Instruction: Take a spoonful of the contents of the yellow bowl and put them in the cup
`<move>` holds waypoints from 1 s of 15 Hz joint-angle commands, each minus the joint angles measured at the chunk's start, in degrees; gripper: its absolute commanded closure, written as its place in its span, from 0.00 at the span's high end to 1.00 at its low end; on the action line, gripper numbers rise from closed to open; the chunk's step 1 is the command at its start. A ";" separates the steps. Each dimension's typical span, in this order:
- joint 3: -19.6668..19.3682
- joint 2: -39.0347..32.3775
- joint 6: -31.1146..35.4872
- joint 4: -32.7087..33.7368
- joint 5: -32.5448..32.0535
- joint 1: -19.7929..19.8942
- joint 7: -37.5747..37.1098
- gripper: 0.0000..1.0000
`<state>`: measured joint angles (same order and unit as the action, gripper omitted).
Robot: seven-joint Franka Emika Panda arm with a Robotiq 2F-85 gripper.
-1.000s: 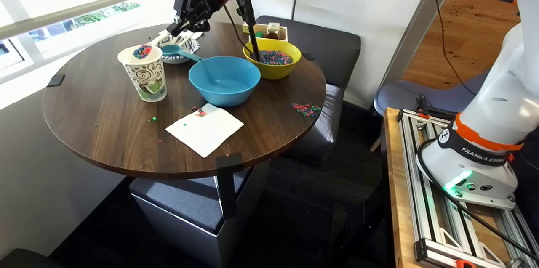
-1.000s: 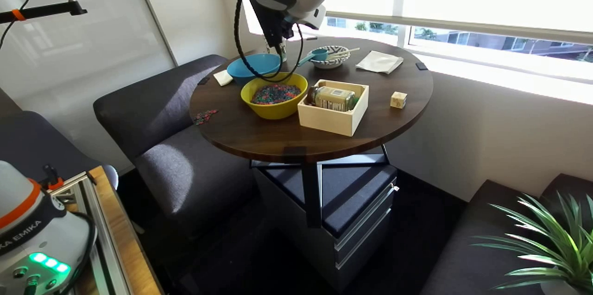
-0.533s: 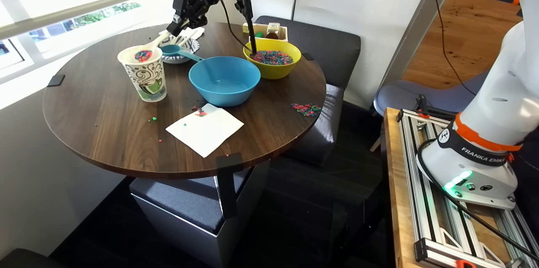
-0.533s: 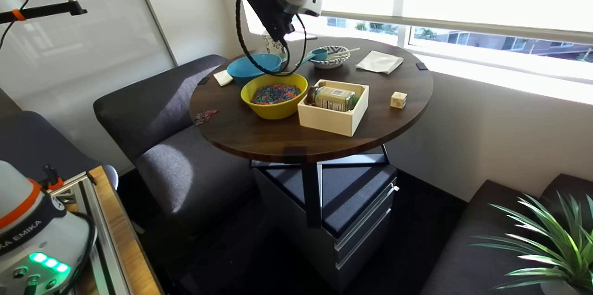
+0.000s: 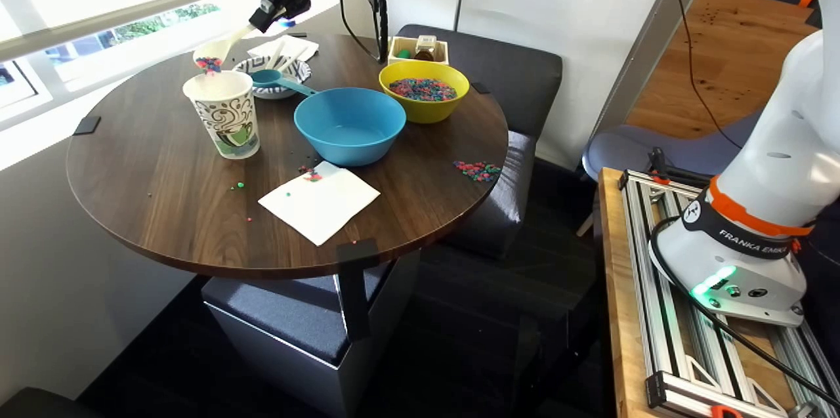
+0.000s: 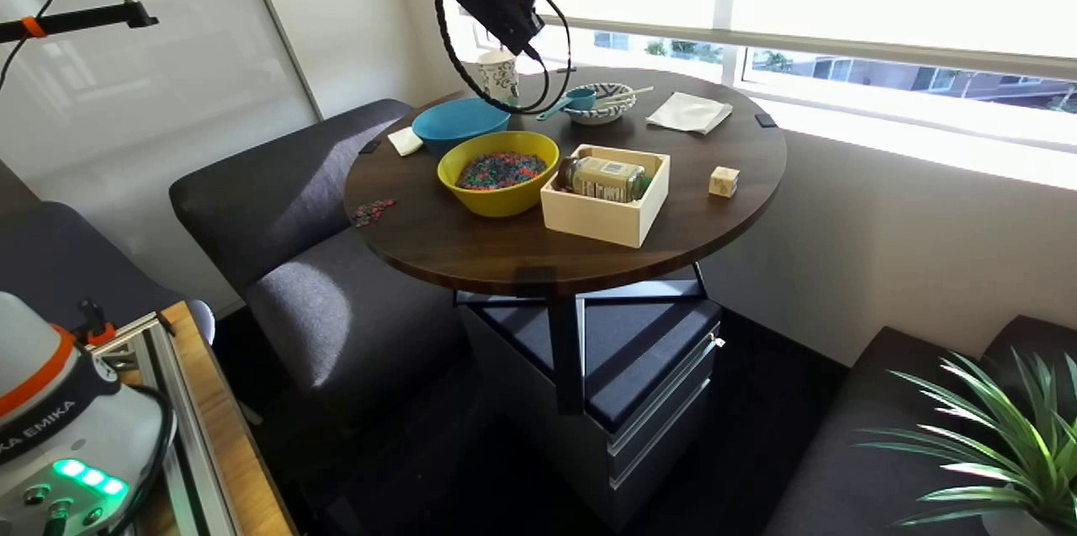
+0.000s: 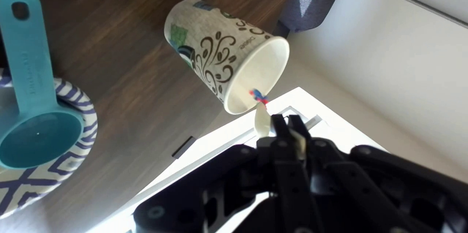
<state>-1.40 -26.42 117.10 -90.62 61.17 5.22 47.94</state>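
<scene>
Pincer (image 7: 286,119) and one spoon (image 7: 262,121) have risen since the earlier frame, and the spoon is more tipped. Two fingers (image 7: 278,126) are clamped on it. Some bits (image 5: 209,65), hard to count, are at its tip, over one upright cup (image 5: 228,124). Farther are one blue bowl (image 5: 348,147), one yellow bowl (image 5: 430,113) with many bits, one dish (image 6: 596,119) with one scoop (image 6: 580,99), two napkins (image 6: 690,113) (image 6: 405,141), one box (image 6: 593,222).

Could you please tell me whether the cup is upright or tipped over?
Upright: in an exterior view, the cup stands on the table, open rim facing up.
</scene>
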 commanded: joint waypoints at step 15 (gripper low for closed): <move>-3.45 7.71 -20.10 -7.77 -0.63 9.69 -2.66 0.01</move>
<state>-2.11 -22.75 103.40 -92.54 61.88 11.96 49.22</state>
